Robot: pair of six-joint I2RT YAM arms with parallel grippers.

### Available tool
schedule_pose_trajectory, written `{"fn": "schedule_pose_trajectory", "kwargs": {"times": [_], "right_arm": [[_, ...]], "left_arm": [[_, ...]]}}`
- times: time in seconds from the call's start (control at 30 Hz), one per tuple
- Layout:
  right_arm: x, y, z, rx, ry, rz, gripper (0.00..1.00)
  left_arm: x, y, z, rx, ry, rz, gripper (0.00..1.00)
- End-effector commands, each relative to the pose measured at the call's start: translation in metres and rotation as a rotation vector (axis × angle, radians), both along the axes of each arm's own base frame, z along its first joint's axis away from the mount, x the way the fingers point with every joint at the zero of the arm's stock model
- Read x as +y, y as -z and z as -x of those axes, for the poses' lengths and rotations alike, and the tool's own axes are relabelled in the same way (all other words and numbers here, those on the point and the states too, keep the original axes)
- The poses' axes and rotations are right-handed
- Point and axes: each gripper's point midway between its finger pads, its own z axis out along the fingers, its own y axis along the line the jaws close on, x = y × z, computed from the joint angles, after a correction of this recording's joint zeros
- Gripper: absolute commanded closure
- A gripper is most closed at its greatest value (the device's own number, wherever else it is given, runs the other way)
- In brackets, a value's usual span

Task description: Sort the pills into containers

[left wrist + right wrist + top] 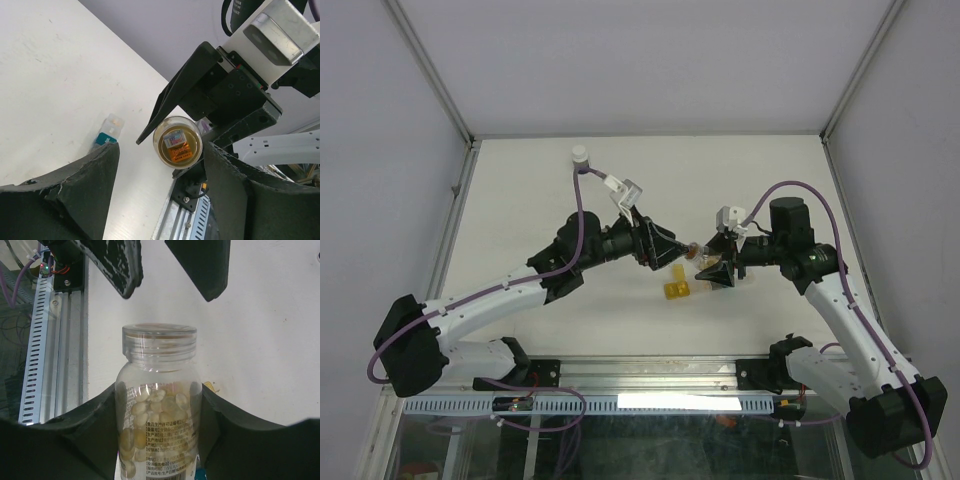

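My right gripper (pixel 717 266) is shut on a clear pill bottle (pixel 159 415) full of pale yellow pills and holds it above the table, its clear screw lid (pixel 159 337) pointing at my left gripper. In the left wrist view the lid (pixel 177 141) faces the camera. My left gripper (pixel 665 248) is open just short of the lid, its fingers (pixel 125 265) apart and not touching it. The containers lie on the table below: the yellow one (pixel 677 288), the teal one (pixel 105 139) and a clear one (pixel 114 122).
A small white bottle (pixel 580 155) stands at the back left of the table. A metal rail (pixel 650 375) runs along the near edge, also in the right wrist view (pixel 45 340). Walls enclose the table on three sides.
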Motion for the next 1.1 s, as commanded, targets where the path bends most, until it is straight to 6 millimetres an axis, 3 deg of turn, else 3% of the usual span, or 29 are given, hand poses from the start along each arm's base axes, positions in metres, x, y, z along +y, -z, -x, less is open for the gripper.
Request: {"fn": "schedule_pose_trajectory", "kwargs": {"times": [0.0,0.4,0.67,0.9,1.07], "right_arm": [[0.003,-0.02,-0.009,-0.081,-0.003,-0.031,1.0],[0.003,-0.021,-0.008,-0.083,-0.005,-0.034,1.0],[0.003,-0.02,-0.008,-0.083,-0.006,-0.034,1.0],[0.003,-0.02,-0.008,-0.082,-0.005,-0.033,1.0],[0.003,-0.021,-0.008,-0.085,-0.005,-0.034,1.0]], "left_arm": [[-0.013,-0.031,0.011,-0.034,0.058,0.063,0.32],[-0.031,-0.024,0.018,-0.02,0.119,0.052,0.41],[-0.037,-0.019,0.026,-0.014,0.181,0.033,0.52],[-0.041,-0.014,0.037,-0.05,0.269,0.004,0.76],[-0.049,-0.005,0.06,-0.174,0.47,-0.034,0.83]]}}
